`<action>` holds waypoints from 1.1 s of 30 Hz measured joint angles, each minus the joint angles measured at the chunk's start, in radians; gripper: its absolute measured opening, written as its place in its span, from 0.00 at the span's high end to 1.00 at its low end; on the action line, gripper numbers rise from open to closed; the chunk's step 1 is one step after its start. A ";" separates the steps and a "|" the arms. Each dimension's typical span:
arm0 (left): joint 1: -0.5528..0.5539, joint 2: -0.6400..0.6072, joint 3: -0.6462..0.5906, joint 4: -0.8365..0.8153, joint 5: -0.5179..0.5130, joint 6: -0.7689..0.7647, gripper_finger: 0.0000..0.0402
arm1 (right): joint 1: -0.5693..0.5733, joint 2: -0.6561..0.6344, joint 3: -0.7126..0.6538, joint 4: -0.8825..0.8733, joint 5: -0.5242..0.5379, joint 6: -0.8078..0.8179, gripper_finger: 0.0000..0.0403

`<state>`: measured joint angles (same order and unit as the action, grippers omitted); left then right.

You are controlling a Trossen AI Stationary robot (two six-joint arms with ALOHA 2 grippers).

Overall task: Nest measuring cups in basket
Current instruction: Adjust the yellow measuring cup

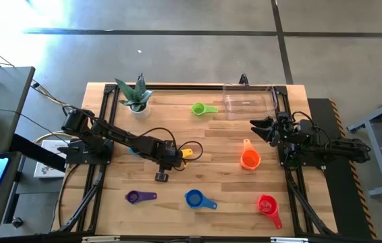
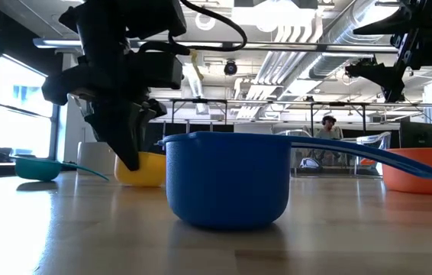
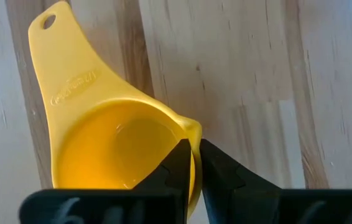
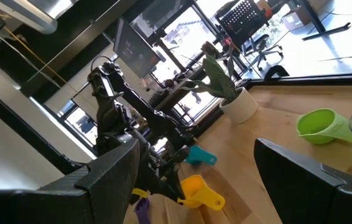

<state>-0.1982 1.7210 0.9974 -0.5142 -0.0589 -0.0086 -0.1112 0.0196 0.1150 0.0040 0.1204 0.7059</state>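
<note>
Spreading across most of the high view is the pale wooden slatted table (image 1: 211, 179), with the clear rectangular plastic basket (image 1: 248, 100) sitting at its upper right edge, nothing visible inside it. Just left of the basket lies the green plastic measuring cup (image 1: 200, 109), and farther left stands the small white plant pot with spiky green leaves (image 1: 137, 100). Reaching in from the left of the frame, the left gripper (image 3: 195, 163) is down at the table's centre, its two dark fingers (image 3: 177, 167) nearly closed and pinching the thin rim of the yellow plastic measuring cup (image 3: 107, 140), one finger inside the bowl and one outside; the cup's base appears to rest on the wood in the low view. A teal plastic measuring cup (image 2: 36, 167) lies just behind that arm. The right gripper (image 1: 262, 129) hovers at the right of the frame below the basket, its fingers spread wide and holding nothing. Just below and left of it lies the orange plastic measuring cup (image 1: 250, 158). Along the lower edge, from left to right, lie the purple plastic measuring cup (image 1: 137, 197), the blue plastic measuring cup (image 1: 196, 199) and the red plastic measuring cup (image 1: 268, 206), all well apart.
</note>
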 joint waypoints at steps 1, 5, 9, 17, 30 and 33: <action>0.000 0.000 0.000 -0.002 0.000 0.000 0.95 | 0.000 0.000 0.000 0.000 0.000 0.007 0.23; 0.000 0.000 0.000 -0.013 0.000 0.001 0.95 | 0.000 0.000 0.000 0.000 0.000 0.019 0.23; 0.000 0.000 0.000 -0.020 0.000 0.001 0.95 | 0.000 0.000 0.000 0.000 0.000 0.020 0.23; 0.002 0.000 0.001 -0.021 0.017 -0.043 0.95 | 0.000 0.000 0.000 0.000 0.022 0.012 0.23; 0.001 0.000 0.002 -0.018 0.140 -0.061 0.95 | 0.000 0.000 0.000 -0.013 0.023 0.019 0.23; 0.001 0.000 0.002 -0.018 0.135 -0.086 0.95 | 0.000 0.000 0.000 -0.015 0.023 0.019 0.23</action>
<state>-0.1975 1.7206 0.9993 -0.5320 0.0763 -0.0946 -0.1112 0.0196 0.1150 -0.0113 0.1431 0.7250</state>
